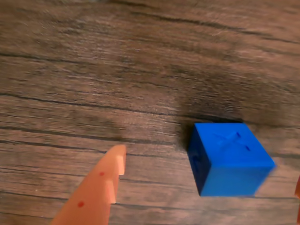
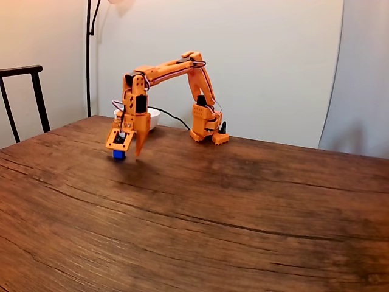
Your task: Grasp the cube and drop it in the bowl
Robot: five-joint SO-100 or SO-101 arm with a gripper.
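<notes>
Cube [image 1: 229, 157]: small, bright blue, faint X on its top face; sits flat on the wooden table [image 1: 93, 70], corner edge toward the wrist camera, no long axis. Gripper [image 1: 208, 168]: orange, jaws spread wide, one finger [image 1: 101, 187] left of the cube, the other cut off at right edge. Bowl [image 2: 152, 117]: white, mostly hidden behind the arm [image 2: 176, 70].

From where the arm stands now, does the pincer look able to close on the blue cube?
Probably yes. In the wrist view the cube sits on bare wood between the pincer fingers, one finger to its left and a sliver of the other at the right edge, with nothing between them.
</notes>
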